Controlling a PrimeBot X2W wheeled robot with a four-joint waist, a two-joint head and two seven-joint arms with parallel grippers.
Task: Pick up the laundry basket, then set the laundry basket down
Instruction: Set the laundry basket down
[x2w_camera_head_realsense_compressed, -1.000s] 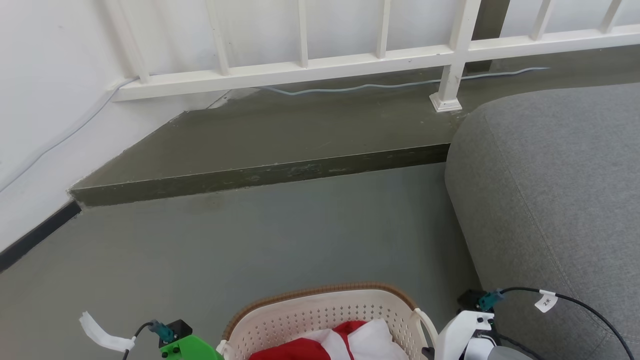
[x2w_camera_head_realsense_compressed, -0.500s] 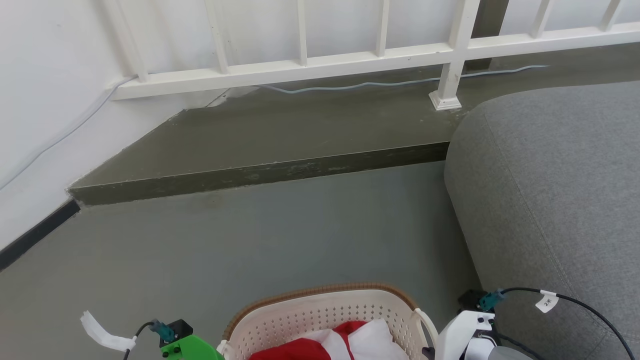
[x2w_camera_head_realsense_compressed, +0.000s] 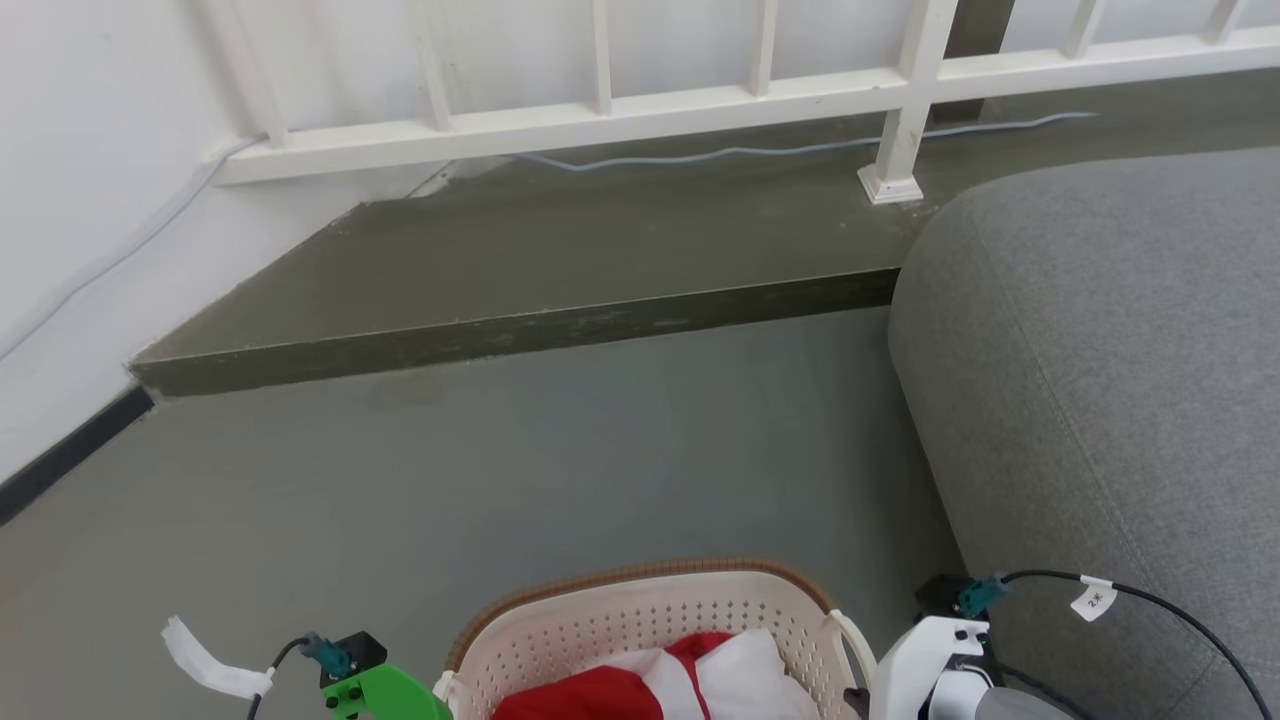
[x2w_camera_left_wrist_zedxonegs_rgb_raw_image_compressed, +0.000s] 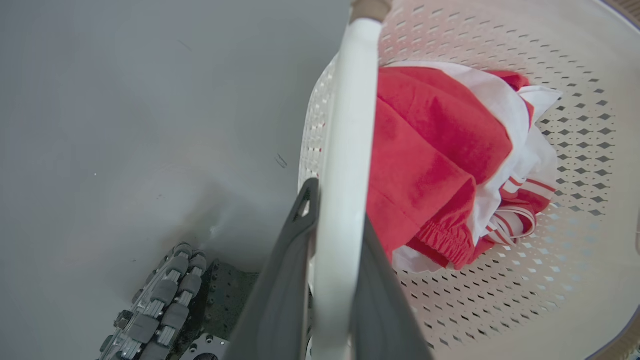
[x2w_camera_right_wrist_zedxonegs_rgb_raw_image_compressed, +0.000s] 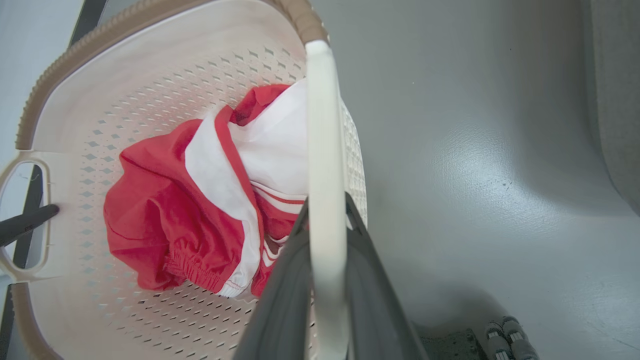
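Note:
The laundry basket (x2w_camera_head_realsense_compressed: 640, 620), cream-white and perforated with a brown woven-look rim, sits at the bottom middle of the head view between my green left wrist housing (x2w_camera_head_realsense_compressed: 385, 695) and white right wrist housing (x2w_camera_head_realsense_compressed: 925, 665). It holds red and white clothing (x2w_camera_left_wrist_zedxonegs_rgb_raw_image_compressed: 440, 150). My left gripper (x2w_camera_left_wrist_zedxonegs_rgb_raw_image_compressed: 337, 205) is shut on one white loop handle (x2w_camera_left_wrist_zedxonegs_rgb_raw_image_compressed: 345, 125). My right gripper (x2w_camera_right_wrist_zedxonegs_rgb_raw_image_compressed: 326, 205) is shut on the other handle (x2w_camera_right_wrist_zedxonegs_rgb_raw_image_compressed: 322, 125). The basket (x2w_camera_right_wrist_zedxonegs_rgb_raw_image_compressed: 150, 90) appears to hang above the grey floor. A dark finger (x2w_camera_right_wrist_zedxonegs_rgb_raw_image_compressed: 25, 222) of the left gripper shows through the far handle.
A grey upholstered sofa (x2w_camera_head_realsense_compressed: 1100, 350) stands close on the right. Ahead are open grey floor (x2w_camera_head_realsense_compressed: 500, 480), a raised dark step (x2w_camera_head_realsense_compressed: 500, 340), a white railing (x2w_camera_head_realsense_compressed: 600, 120) with a cable (x2w_camera_head_realsense_compressed: 750, 152) behind it, and a white wall (x2w_camera_head_realsense_compressed: 80, 200) on the left. My wheeled base (x2w_camera_left_wrist_zedxonegs_rgb_raw_image_compressed: 160, 295) is below.
The head camera has tipped slightly, so step and railing sit higher in the picture. The basket and both wrists keep their places in the view.

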